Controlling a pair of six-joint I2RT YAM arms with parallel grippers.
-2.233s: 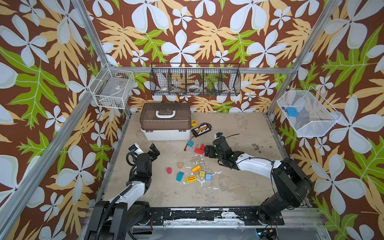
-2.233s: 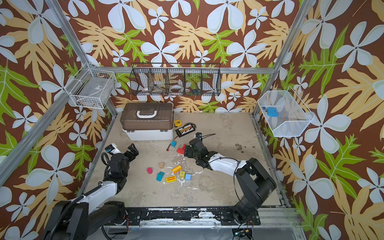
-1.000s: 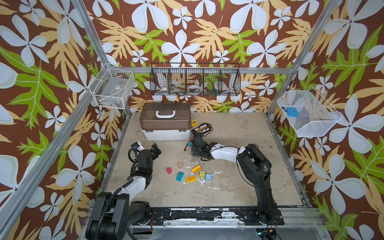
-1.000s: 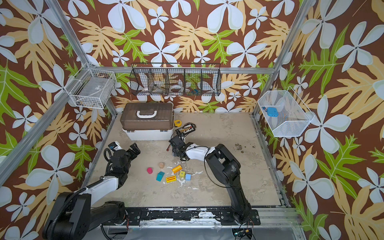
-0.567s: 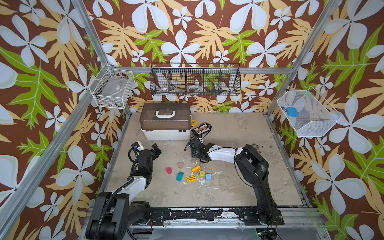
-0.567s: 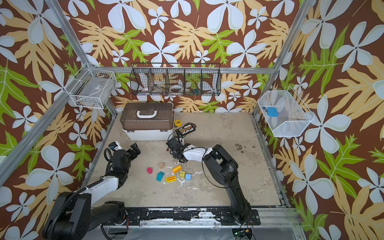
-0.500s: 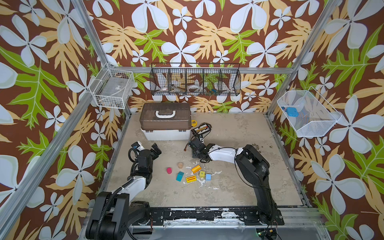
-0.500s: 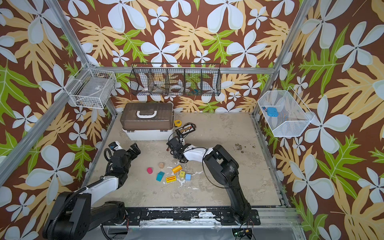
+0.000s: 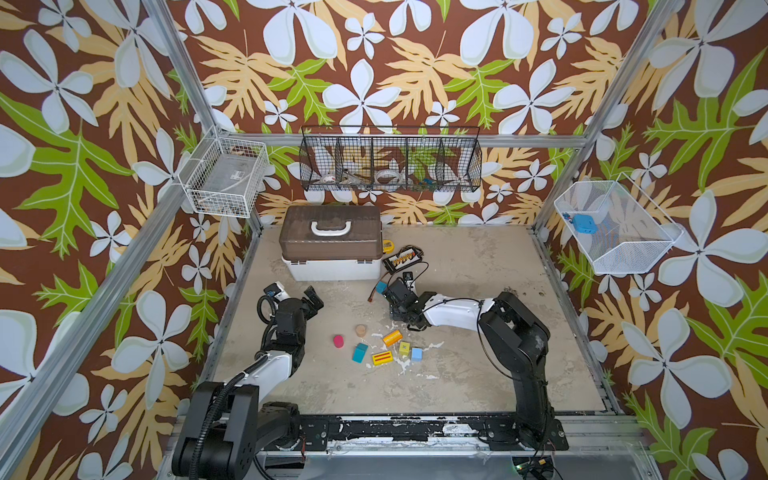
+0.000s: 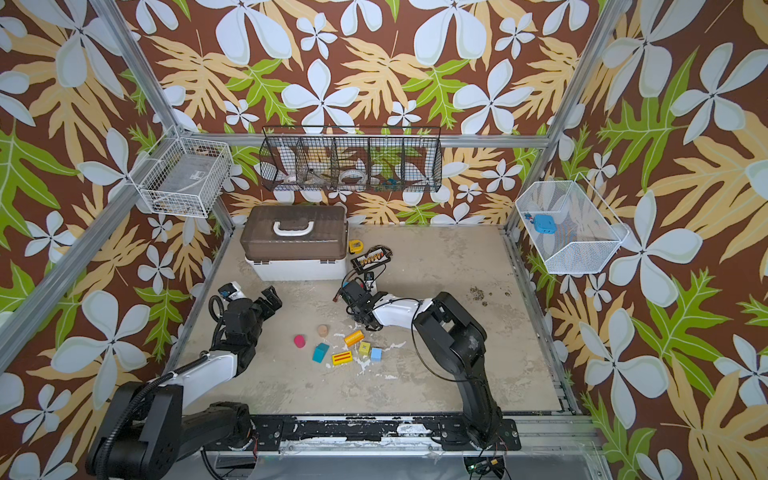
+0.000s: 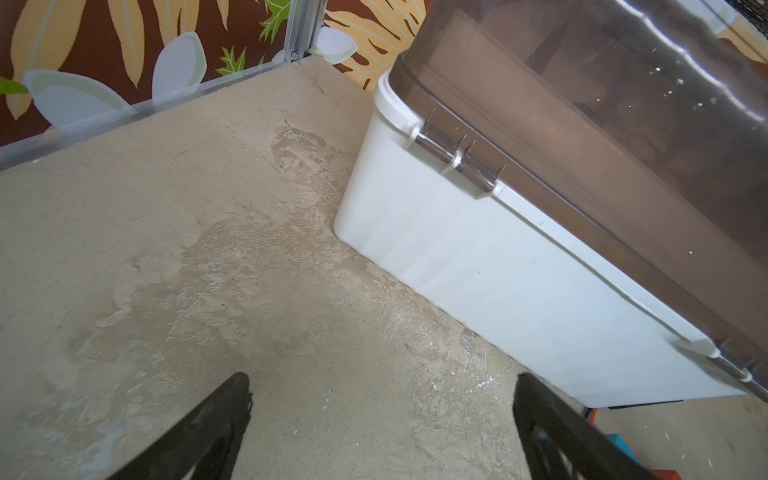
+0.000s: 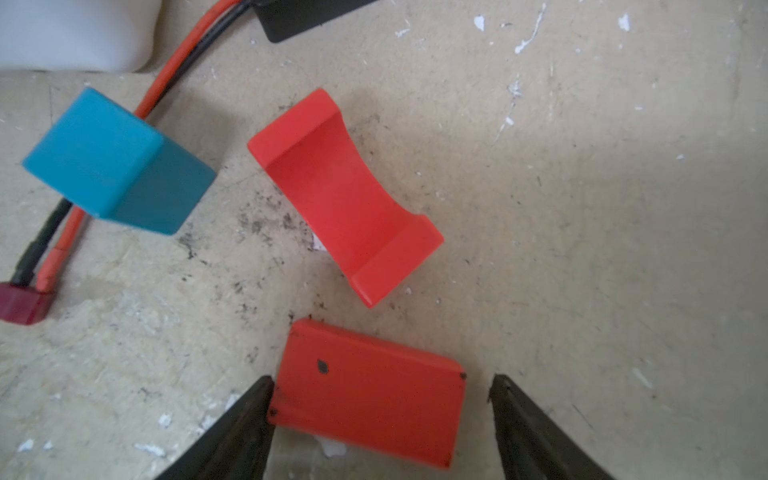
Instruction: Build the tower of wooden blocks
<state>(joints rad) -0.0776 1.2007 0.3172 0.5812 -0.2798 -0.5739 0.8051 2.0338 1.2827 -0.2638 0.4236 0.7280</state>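
Observation:
Several wood blocks lie loose mid-table in both top views: a pink cylinder [image 9: 337, 340], a tan cylinder [image 9: 360, 330], a teal block [image 9: 360, 352], an orange cylinder [image 9: 392, 338] and a yellow cube [image 10: 364, 348]. My right gripper [image 12: 381, 379] is open around a flat red block [image 12: 370, 395]: one finger touches its side, the other stands apart. A red arch [image 12: 345, 195] and a blue cube [image 12: 120, 162] lie just beyond. My left gripper [image 11: 381, 375] is open over bare table. No tower stands yet.
A brown-lidded white case [image 9: 332, 266] stands at the back, close to the left gripper [image 9: 312, 297]. A black connector board [image 9: 404, 261] with a red wire [image 12: 174, 70] runs beside the blue cube. Wire baskets hang on the walls.
My right arm came down to the red blocks by the case. Its jaws narrowed a little. The left arm barely moved.

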